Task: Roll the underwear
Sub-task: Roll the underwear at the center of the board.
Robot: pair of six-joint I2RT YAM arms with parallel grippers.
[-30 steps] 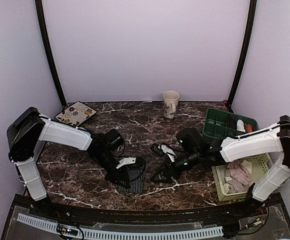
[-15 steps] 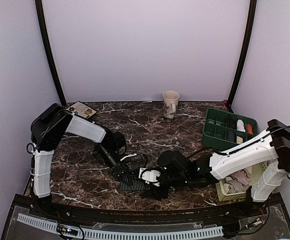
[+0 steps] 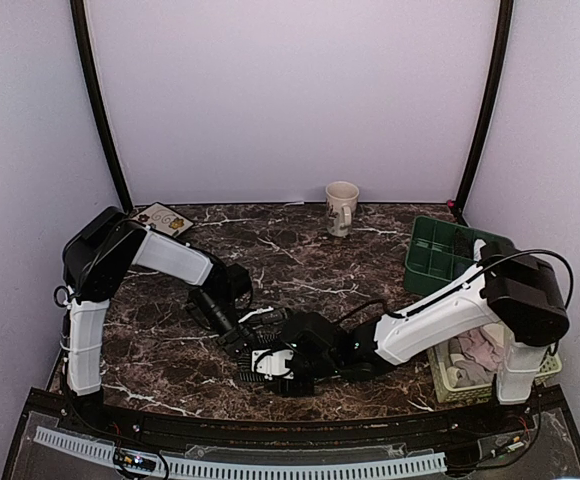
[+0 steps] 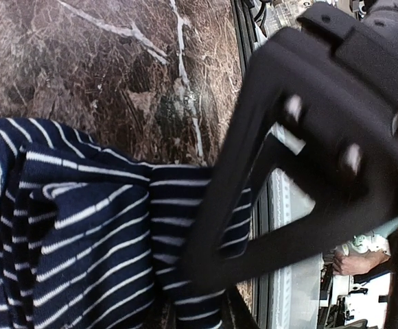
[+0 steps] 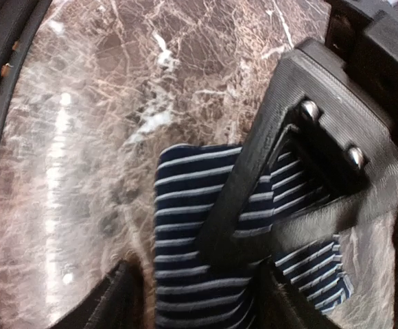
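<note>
You are holding the striped underwear [image 5: 182, 205], lying lower centre of the top view, in the clamped left gripper [image 3: 245, 347], the right gripper [image 3: 268, 362] standing part-open astride it; be keeping the fold taut.

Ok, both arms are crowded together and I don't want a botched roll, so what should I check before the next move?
1. Left hand pinching the striped underwear: ok.
2. Right hand closed on the cloth: not ok, fingers straddle it apart.
3. Cloth lying smooth: not ok, folds bunched.
4. Hands clear of each other: cannot tell.
5. Mug away from both arms: ok.
</note>
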